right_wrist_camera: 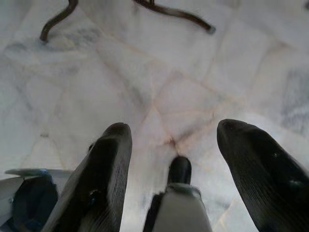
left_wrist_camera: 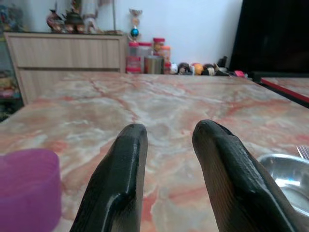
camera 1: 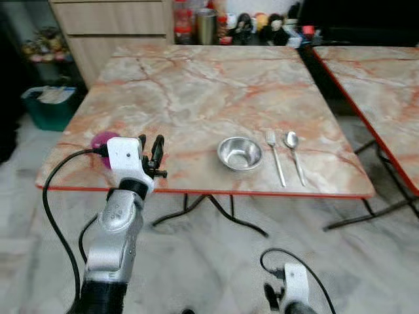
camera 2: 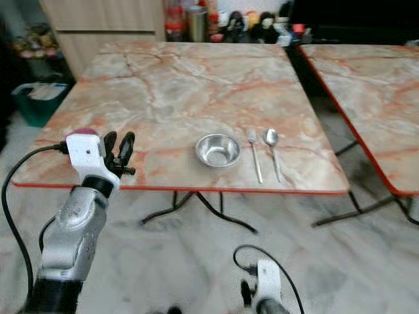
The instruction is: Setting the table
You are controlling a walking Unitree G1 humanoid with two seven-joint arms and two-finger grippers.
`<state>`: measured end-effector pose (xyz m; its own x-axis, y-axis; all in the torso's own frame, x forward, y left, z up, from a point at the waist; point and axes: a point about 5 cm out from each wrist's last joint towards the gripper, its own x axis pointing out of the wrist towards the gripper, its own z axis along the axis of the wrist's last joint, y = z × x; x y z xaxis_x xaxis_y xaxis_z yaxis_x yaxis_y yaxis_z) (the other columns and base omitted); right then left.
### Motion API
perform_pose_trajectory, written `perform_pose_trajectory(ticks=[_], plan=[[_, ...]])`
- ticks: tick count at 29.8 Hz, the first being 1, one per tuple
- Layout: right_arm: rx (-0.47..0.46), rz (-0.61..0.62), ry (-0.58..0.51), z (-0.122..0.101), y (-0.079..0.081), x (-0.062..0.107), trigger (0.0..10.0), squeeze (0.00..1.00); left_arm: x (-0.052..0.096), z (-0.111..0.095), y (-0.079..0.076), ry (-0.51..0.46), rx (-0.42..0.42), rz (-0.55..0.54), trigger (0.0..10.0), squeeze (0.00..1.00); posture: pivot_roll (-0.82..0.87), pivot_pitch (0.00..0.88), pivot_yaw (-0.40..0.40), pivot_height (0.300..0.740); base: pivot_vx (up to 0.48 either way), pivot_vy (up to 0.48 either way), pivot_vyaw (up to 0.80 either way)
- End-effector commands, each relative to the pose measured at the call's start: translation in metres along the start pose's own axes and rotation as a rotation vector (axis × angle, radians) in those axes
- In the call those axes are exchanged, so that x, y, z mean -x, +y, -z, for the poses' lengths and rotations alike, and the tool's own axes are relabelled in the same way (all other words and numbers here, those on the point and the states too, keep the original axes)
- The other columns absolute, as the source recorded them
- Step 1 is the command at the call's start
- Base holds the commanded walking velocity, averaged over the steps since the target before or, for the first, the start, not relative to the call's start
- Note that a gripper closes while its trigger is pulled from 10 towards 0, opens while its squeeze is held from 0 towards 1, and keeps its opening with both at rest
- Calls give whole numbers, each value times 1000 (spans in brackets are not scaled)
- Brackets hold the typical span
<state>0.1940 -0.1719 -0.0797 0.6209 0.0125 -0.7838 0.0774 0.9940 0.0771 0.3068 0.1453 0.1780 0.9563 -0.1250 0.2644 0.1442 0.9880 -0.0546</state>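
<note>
Steel bowl (camera 1: 239, 153) sits empty near the front edge of the marble bench (camera 1: 196, 85), with a fork (camera 1: 275, 155) just beside it on the robot's right and a spoon (camera 1: 294, 154) beside the fork, both lying parallel. A purple cup (camera 1: 102, 140) stands near the bench's front left corner, mostly hidden behind the left claw (camera 1: 157, 152) in the head views; the left wrist view shows the cup's side plainly and the claw's fingers (left_wrist_camera: 120, 183) slightly spread, gripping nothing. The right claw (right_wrist_camera: 181, 169) hangs low over the tiled floor (right_wrist_camera: 159, 87), fingers spread wide.
</note>
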Motion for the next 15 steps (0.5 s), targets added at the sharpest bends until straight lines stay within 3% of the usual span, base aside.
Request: perform_pose_trajectory(ticks=[1, 15], plan=[[-7, -3, 1, -1, 2, 0, 10000, 0, -1, -5, -2, -14, -11, 16, 10000, 0, 146, 77, 1, 740, 360, 0, -456], [-18, 7, 2, -2, 0, -1, 10000, 0, -1, -4, -5, -10, 0, 32, 10000, 0, 150, 105, -5, 728, 359, 0, -65]])
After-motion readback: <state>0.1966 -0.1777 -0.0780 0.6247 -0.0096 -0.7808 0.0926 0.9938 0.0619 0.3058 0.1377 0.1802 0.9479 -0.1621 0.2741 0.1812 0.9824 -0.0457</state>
